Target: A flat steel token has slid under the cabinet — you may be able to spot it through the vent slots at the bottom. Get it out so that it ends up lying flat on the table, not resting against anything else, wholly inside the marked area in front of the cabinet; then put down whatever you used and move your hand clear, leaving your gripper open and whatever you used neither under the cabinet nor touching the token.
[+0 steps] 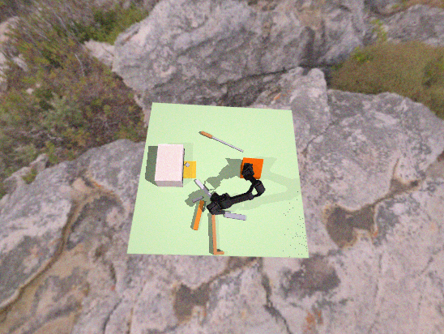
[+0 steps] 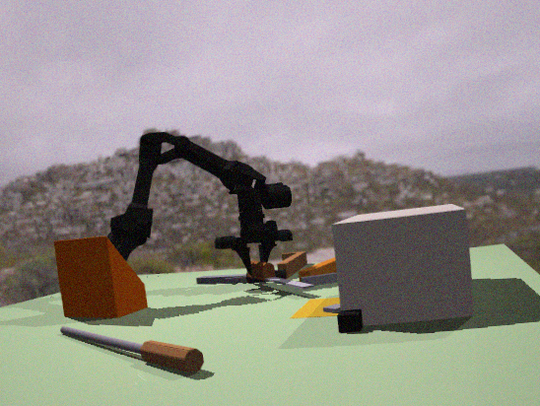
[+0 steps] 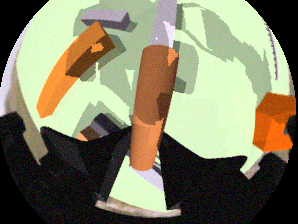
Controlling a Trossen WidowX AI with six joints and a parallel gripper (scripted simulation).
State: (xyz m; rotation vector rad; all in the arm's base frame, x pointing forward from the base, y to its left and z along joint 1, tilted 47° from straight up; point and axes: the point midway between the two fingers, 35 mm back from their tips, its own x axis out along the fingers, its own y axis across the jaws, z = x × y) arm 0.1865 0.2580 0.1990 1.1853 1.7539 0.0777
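Note:
The steel token [image 1: 186, 164] [image 2: 332, 308] shows as a small grey piece on the yellow marked area [image 1: 191, 173] [image 2: 307, 309], close to the cabinet front. Whether it touches the cabinet, or lies wholly inside the area, I cannot tell. The pale cabinet [image 1: 170, 163] [image 2: 404, 266] stands at the left in the top view. My gripper [image 1: 214, 203] [image 2: 257, 268] [image 3: 147, 131] is shut on the brown handle [image 3: 154, 85] of a tool with a flat grey blade [image 1: 201, 186] [image 2: 295, 283] [image 3: 163, 22]. The blade points toward the marked area and looks slightly above the table.
An orange bar [image 1: 198, 216] [image 3: 75, 72] and a short grey bar [image 1: 198, 199] [image 3: 105, 20] lie near the gripper. A hooked brown stick [image 1: 215, 235] and a grey bar [image 1: 235, 216] are beyond. A brown-handled rod [image 1: 223, 143] [image 2: 133, 349] and an orange block [image 1: 255, 164] [image 2: 89, 281] stand apart.

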